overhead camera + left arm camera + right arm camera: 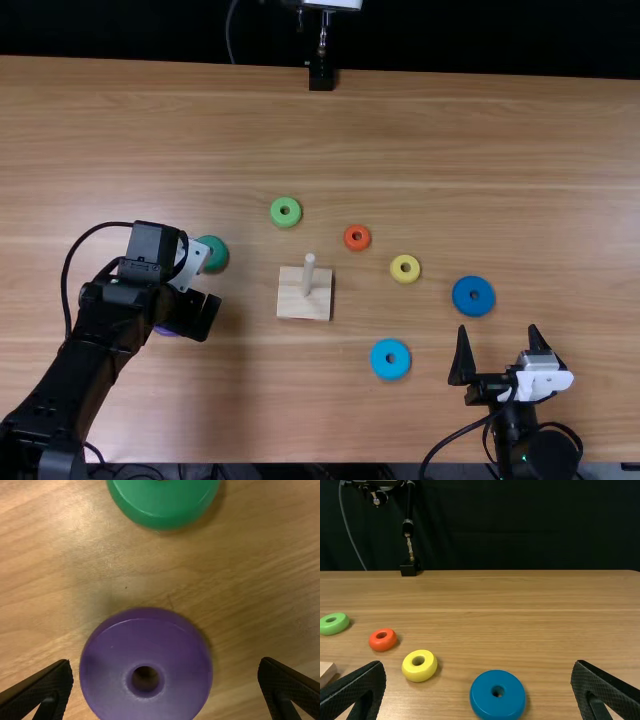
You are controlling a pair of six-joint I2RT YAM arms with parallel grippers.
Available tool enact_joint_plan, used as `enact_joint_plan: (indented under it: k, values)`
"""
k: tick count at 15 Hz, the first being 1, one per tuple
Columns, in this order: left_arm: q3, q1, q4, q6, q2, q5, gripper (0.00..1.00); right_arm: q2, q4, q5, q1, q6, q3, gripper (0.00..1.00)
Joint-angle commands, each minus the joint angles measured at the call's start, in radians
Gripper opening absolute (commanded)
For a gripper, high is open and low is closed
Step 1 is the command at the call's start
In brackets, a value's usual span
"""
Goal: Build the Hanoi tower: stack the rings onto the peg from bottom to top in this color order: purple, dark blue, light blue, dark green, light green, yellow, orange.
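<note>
1. Purple ring: flat on the table, stack empty, so it should go on first. In the top view, with 12 o'clock away from the arms, it peeks out at about 8 o'clock from the left gripper's fingers.
2. Left gripper: released, fingers parted wide over purple, which sits nearer one finger than the other. A small centring shift before closing seems wise – the ring is round, so no long axis to match.
3. Dark green ring: near that gripper, at 1 o'clock from purple.
4. Light green ring: nearly 12 o'clock from the peg.
5. Peg: upright and bare on its wooden base, around 2 o'clock from purple; the carry would head that way.
6. Orange ring 1 to 2 o'clock from the peg, light blue ring 4, yellow ring 3, dark blue ring 3 to 4.
7. Right gripper: empty, spread, near dark blue – left is nearer purple.
</note>
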Motion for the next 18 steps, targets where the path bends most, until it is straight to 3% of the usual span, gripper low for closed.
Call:
enact_joint_plan:
  k: [1, 2, 3, 18]
  values:
    - [0.036, -0.008, -0.003, 0.009, 0.018, -0.050, 1.00, -0.013, 0.006, 0.009, -0.009, 0.002, -0.010, 1.00]
    - [0.036, -0.008, -0.003, 0.007, 0.020, -0.091, 1.00, -0.013, 0.006, 0.009, -0.009, 0.002, -0.010, 1.00]
    - [0.036, -0.008, -0.001, 0.009, 0.020, -0.109, 1.00, -0.013, 0.006, 0.009, -0.009, 0.002, -0.010, 1.00]
    - [0.022, -0.004, 0.003, 0.009, 0.093, -0.100, 1.00, -0.013, 0.006, 0.009, -0.009, 0.002, -0.010, 1.00]
